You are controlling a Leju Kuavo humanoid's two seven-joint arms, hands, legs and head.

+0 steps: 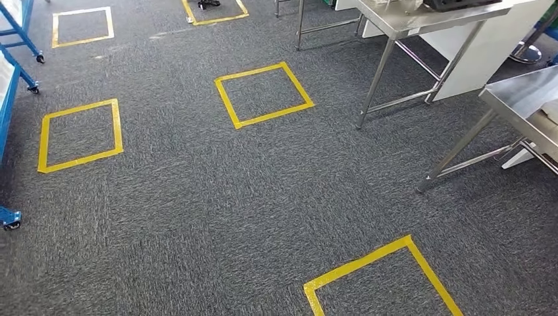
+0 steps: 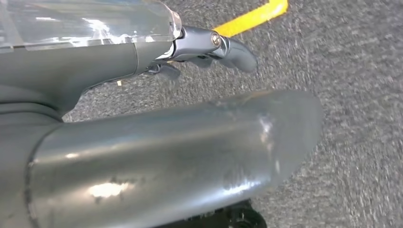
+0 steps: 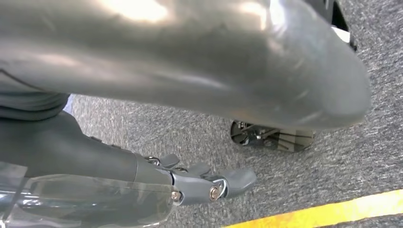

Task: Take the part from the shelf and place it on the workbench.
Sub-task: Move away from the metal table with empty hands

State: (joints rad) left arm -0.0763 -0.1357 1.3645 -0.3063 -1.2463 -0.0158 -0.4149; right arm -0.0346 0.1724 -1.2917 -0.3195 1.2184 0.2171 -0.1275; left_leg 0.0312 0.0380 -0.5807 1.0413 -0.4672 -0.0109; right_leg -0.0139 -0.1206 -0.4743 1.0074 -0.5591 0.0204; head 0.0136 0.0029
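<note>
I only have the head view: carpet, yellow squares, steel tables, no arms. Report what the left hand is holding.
Observer: The left hand holds nothing that its wrist view shows; its thumb sticks out over the carpet, and its fingers are mostly hidden.
Operator: Now the right hand.
Observer: The right hand holds no part; its fingers lie stretched out, loosely apart.
Operator: Tell me what lies beneath it.
Observer: Grey carpet, with a strip of yellow tape near the hand.
</note>
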